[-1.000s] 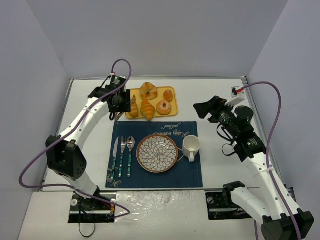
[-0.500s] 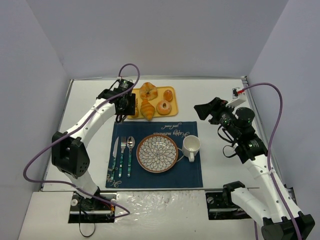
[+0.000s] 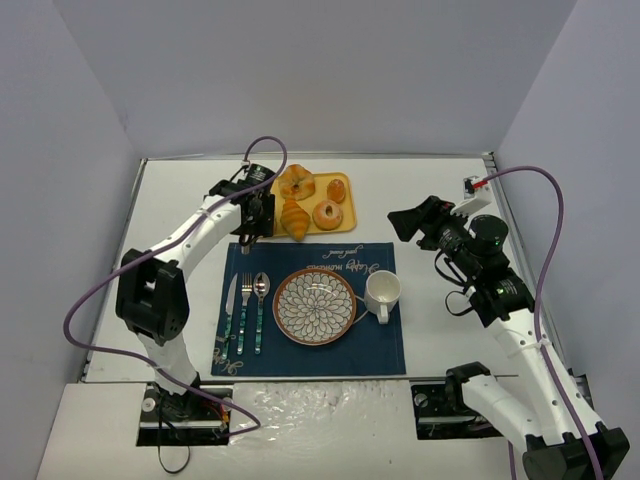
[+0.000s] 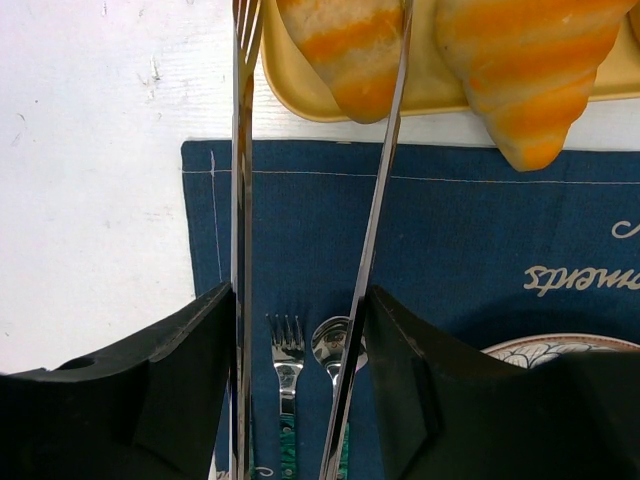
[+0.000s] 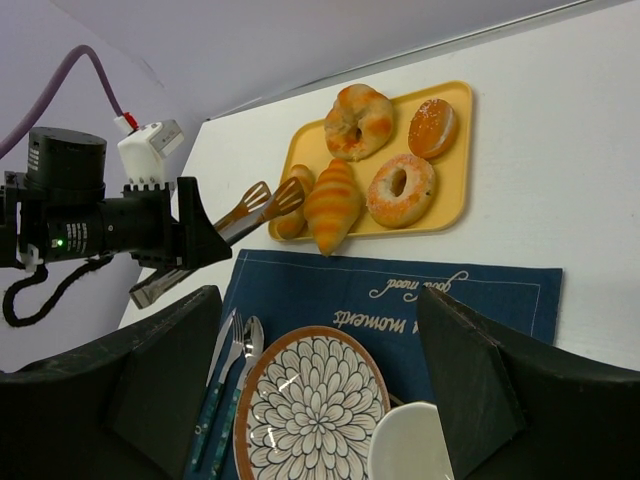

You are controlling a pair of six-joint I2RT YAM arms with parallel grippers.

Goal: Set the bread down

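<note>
My left gripper is clamped on a pair of tongs, held lengthwise so their blades reach over the yellow tray. The bread lies in the tray's near left corner, between the blade tips and just left of the croissant. I cannot tell whether the blades pinch it. My right gripper hangs wide apart and empty, well right of the tray
</note>
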